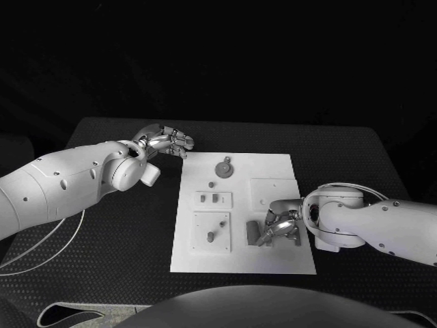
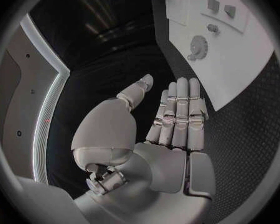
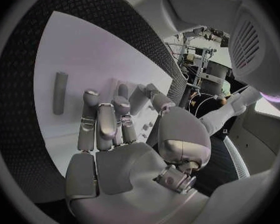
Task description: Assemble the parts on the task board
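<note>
The white task board (image 1: 243, 263) lies in the middle of the table. On it are a grey gear (image 1: 224, 167), a small peg (image 1: 212, 183), a raised plate with two small pieces (image 1: 214, 199), a second plate with an upright peg (image 1: 212, 236) and a grey bar (image 1: 253, 232). My right hand (image 1: 280, 225) hovers low over the board's near right part, just right of the bar, fingers curled and holding nothing. In the right wrist view that hand (image 3: 109, 129) points across the board (image 3: 96, 50) beside the bar (image 3: 60, 92). My left hand (image 1: 164, 142) hangs off the board's far left corner, flat and empty (image 2: 171, 129).
A blank square plate (image 1: 274, 189) sits on the board's right side. The left wrist view shows the gear (image 2: 198, 47) on the board (image 2: 239, 69). Black table (image 1: 110, 225) surrounds the board on all sides.
</note>
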Tool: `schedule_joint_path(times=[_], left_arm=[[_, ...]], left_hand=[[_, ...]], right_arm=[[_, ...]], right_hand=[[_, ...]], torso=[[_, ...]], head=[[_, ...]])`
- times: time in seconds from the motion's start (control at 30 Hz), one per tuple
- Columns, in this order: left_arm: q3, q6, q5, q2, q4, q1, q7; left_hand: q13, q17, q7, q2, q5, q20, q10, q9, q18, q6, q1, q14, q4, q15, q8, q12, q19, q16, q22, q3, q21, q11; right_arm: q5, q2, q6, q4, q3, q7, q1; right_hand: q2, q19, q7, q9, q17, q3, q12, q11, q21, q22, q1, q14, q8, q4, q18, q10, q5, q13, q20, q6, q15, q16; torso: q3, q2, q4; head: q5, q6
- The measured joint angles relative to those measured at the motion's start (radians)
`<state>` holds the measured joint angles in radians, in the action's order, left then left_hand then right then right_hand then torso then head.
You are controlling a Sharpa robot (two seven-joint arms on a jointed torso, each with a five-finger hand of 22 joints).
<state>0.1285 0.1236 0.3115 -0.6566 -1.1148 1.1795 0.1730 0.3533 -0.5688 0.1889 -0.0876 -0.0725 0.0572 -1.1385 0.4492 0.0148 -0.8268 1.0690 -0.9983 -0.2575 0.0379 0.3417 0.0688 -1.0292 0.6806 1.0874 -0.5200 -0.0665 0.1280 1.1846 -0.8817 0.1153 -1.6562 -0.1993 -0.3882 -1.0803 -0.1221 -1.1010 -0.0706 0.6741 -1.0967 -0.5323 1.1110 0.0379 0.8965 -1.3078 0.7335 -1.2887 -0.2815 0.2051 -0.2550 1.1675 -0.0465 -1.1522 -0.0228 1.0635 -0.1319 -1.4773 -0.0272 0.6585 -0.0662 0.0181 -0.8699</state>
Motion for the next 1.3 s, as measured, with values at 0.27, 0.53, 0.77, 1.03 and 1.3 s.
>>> schedule_joint_path(times=[0.27,0.53,0.77,1.03,1.3], left_arm=[[0.0,-0.001,0.0,-0.001,0.0,0.0,-0.001],[0.0,-0.003,0.0,-0.001,-0.001,0.0,-0.002],[0.0,-0.004,0.0,-0.001,-0.001,0.0,-0.003],[0.0,-0.006,0.0,-0.002,-0.001,0.0,-0.005],[0.0,-0.007,0.0,-0.002,-0.001,0.0,-0.007]], left_hand=[[0.0,0.0,0.0,0.0,0.0,0.0,0.0,0.0,0.0,0.0,0.0,0.0,0.004,0.0,0.0,0.0,0.0,-0.004,0.0,-0.002,0.0,0.0],[0.0,-0.001,0.0,-0.003,0.0,0.0,0.0,0.0,0.0,0.0,-0.005,0.0,0.004,0.0,0.0,0.0,0.0,-0.004,0.0,-0.002,0.0,0.0],[0.0,-0.002,0.0,-0.003,0.0,0.0,0.0,0.0,0.0,0.0,-0.005,0.0,0.004,0.0,0.0,0.0,0.0,-0.004,-0.001,-0.002,0.0,0.0],[0.0,-0.002,0.0,-0.003,0.0,0.0,0.0,0.0,0.0,0.0,-0.005,0.0,0.004,0.0,0.0,0.0,0.0,-0.004,-0.001,-0.002,0.0,0.0],[-0.001,-0.003,0.0,-0.003,0.0,0.0,0.0,0.0,0.0,0.0,-0.005,0.0,0.004,0.0,0.0,0.0,0.0,-0.004,-0.001,-0.002,0.0,0.0]], right_arm=[[-0.002,0.019,-0.022,0.011,-0.002,-0.02,0.006],[0.008,0.03,-0.018,0.016,0.0,-0.026,0.01],[0.019,0.038,-0.005,0.022,0.002,-0.027,0.01],[0.038,0.049,-0.005,0.032,0.007,-0.031,0.017],[0.032,0.045,-0.014,0.03,0.007,-0.027,0.019]], right_hand=[[0.053,-0.009,0.006,0.0,-0.012,0.005,0.015,0.007,0.0,0.0,-0.05,-0.016,-0.003,-0.016,0.0,0.028,0.0,-0.011,-0.006,0.02,-0.009,-0.006],[0.122,-0.012,0.009,0.0,-0.012,0.011,0.015,0.007,0.0,0.0,-0.038,-0.023,-0.006,0.053,0.0,0.035,0.001,-0.016,-0.009,0.028,-0.009,-0.006],[0.102,-0.012,0.01,-0.004,-0.005,0.011,0.015,0.01,0.0,0.0,0.019,-0.024,0.0,0.083,0.0,0.039,-0.001,-0.017,-0.009,0.035,-0.009,-0.006],[0.064,-0.012,0.011,-0.003,-0.001,0.016,0.015,0.007,0.0,0.0,0.078,-0.026,-0.001,0.089,0.001,0.042,-0.004,-0.017,-0.009,0.04,-0.007,-0.005],[-0.003,-0.012,0.011,-0.003,0.008,0.029,0.011,0.007,0.0,0.0,0.088,-0.023,-0.001,0.082,0.002,0.042,-0.004,-0.017,-0.009,0.04,-0.006,-0.005]], torso=[[0.0,0.0,0.0],[0.0,0.0,0.0008],[0.0,0.0,0.0012],[0.0007,0.0,0.0014],[0.0002,0.0,0.0012]], head=[[-0.002,-0.001],[-0.002,-0.002],[0.0,-0.003],[0.001,-0.003],[0.001,-0.003]])
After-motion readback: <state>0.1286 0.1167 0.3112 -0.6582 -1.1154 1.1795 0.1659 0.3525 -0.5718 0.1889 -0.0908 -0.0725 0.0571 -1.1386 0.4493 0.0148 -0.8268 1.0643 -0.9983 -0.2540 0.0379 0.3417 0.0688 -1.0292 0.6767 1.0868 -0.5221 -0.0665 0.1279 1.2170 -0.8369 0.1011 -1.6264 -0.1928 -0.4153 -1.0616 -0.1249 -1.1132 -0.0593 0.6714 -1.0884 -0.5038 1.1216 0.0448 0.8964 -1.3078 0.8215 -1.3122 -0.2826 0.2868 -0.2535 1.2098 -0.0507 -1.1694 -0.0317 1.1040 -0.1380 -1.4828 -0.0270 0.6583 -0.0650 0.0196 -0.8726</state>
